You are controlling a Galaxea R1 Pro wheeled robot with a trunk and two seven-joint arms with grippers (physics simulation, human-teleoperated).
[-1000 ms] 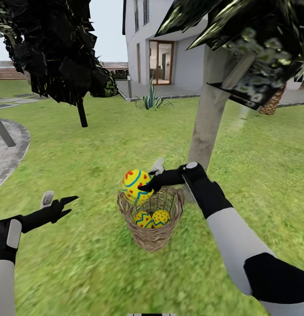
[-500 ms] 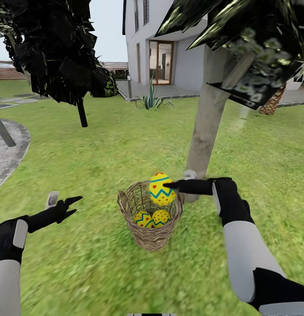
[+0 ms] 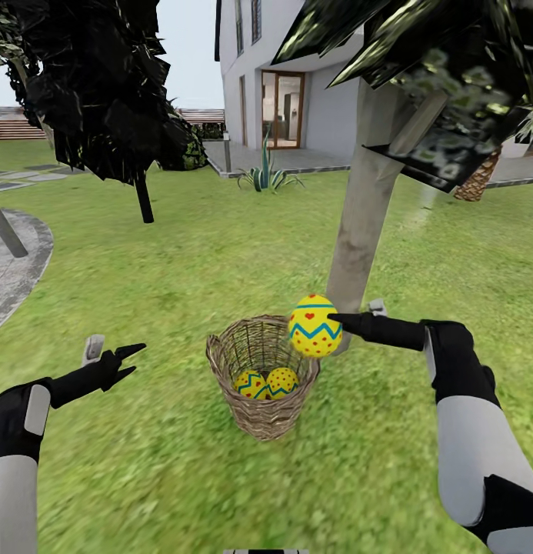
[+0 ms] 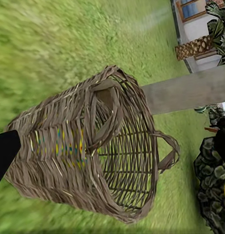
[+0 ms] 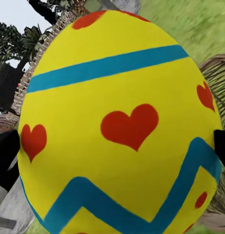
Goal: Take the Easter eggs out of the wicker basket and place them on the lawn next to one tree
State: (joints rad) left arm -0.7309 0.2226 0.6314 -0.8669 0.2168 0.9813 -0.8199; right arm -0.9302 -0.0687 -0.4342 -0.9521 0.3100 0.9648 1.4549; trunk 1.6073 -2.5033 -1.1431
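Note:
My right gripper (image 3: 337,321) is shut on a yellow Easter egg (image 3: 314,326) (image 5: 117,126) with blue bands and red hearts, held in the air just above the right rim of the wicker basket (image 3: 260,415) (image 4: 88,151). Two more eggs (image 3: 251,385) (image 3: 282,381) lie inside the basket on the lawn (image 3: 220,246). The pale trunk of the tree (image 3: 364,208) rises right behind the basket and the held egg. To the left of the basket, my left gripper (image 3: 120,360) hovers open over the grass with nothing in it.
A thin black-trunked dark tree (image 3: 143,196) stands at the back left. A grey paved patch (image 3: 12,265) curves in at the left edge. The white house (image 3: 297,85) and a spiky plant (image 3: 266,177) are far behind. Open grass spreads to the right of the trunk.
The right gripper has carried the egg from above the basket's left rim across to its right rim, toward the trunk. The left arm has barely moved.

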